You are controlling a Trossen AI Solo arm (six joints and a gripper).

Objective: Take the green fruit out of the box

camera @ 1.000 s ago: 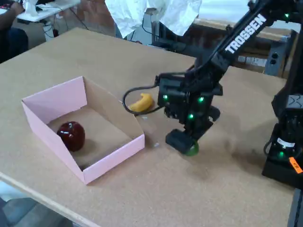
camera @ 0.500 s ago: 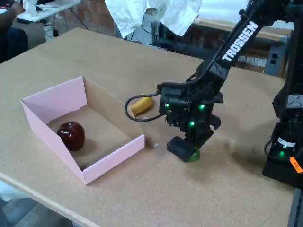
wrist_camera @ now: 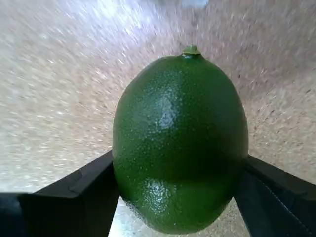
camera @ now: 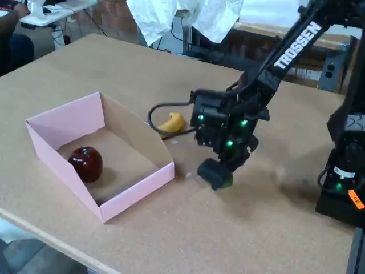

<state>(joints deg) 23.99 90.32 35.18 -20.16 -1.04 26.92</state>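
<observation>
Red apple (camera: 86,163), yellow banana (camera: 171,124), table (camera: 114,68)

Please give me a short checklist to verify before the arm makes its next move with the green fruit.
1. Green fruit held between both fingers: ok, wrist view shows one finger on each side.
2. Fruit outside the box: ok, the gripper is right of it in the fixed view.
3. Table under the gripper bare: ok.
4. Banana away from the gripper: ok, it lies behind, near the cable.
5. Red apple in the box: ok.
6. Fruit touching the table: cannot tell.
</observation>
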